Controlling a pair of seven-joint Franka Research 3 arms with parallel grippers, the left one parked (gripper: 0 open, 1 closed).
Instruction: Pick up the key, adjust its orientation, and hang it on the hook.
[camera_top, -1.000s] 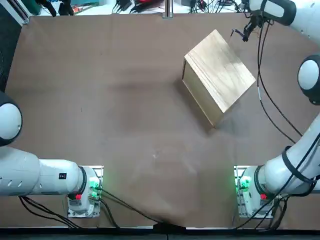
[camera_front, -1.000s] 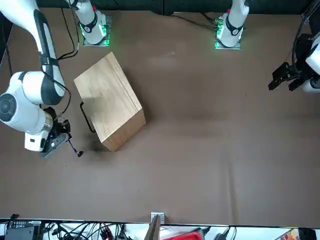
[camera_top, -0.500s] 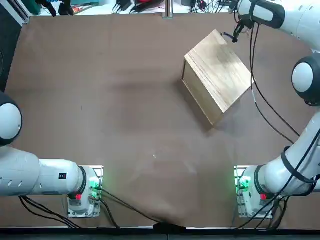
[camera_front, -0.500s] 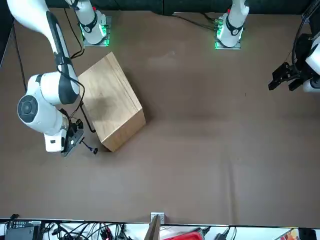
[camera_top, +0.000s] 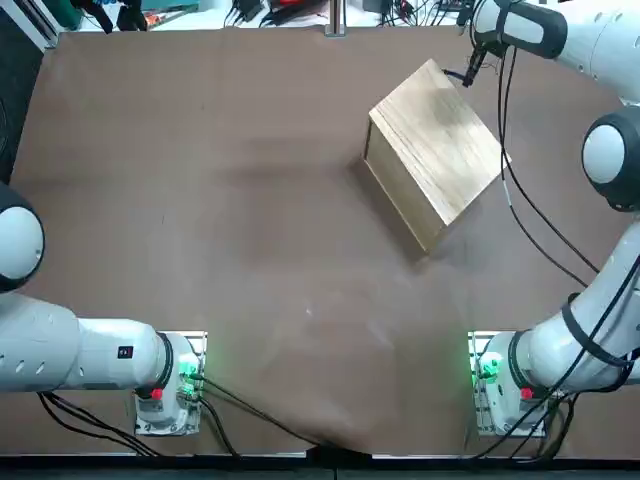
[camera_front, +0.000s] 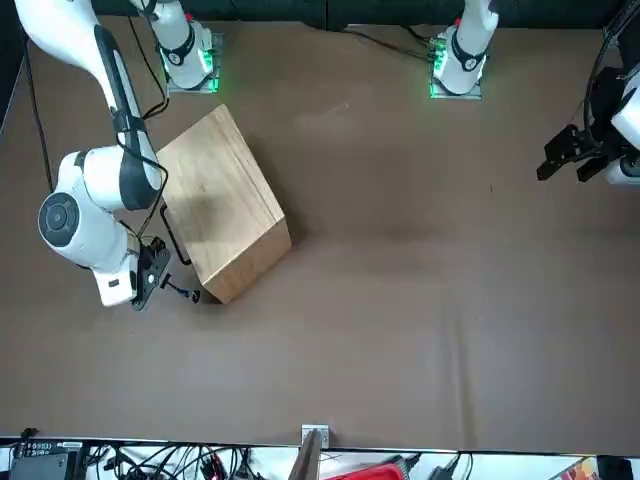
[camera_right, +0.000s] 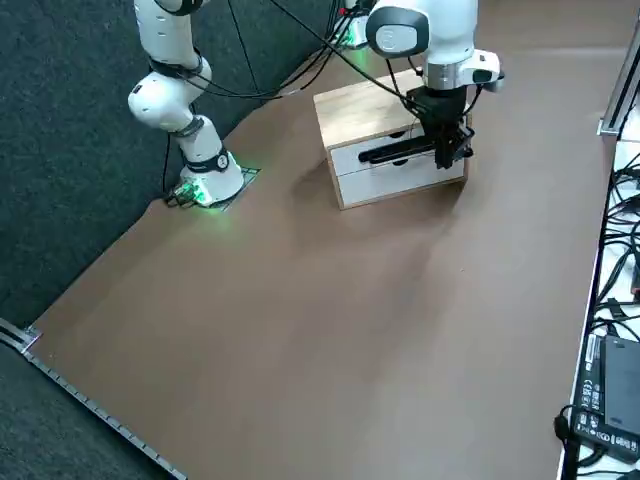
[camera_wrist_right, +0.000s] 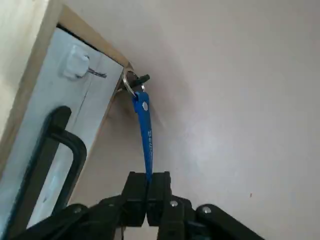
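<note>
My right gripper (camera_wrist_right: 147, 182) is shut on the key (camera_wrist_right: 145, 135), a slim blue strip ending in a metal ring (camera_wrist_right: 130, 82). The ring sits at the corner edge of the wooden block's white front face (camera_wrist_right: 60, 115), a short way from the small white hook (camera_wrist_right: 80, 61) and not on it. From overhead the gripper (camera_top: 470, 62) hovers at the far corner of the wooden block (camera_top: 435, 150). Seen from the front, the key (camera_front: 183, 292) pokes out from the gripper (camera_front: 150, 275) toward the block (camera_front: 215, 200).
A black handle (camera_right: 395, 152) runs across the block's white face, below the hook. Brown cloth covers the table (camera_top: 200, 200). Cables and gear line the far edge (camera_top: 270, 10). The parked left arm (camera_top: 60, 350) stays at the near left.
The right gripper has carried the key from beyond the block's far corner in toward the block's white face; the ring now sits at that face's edge.
</note>
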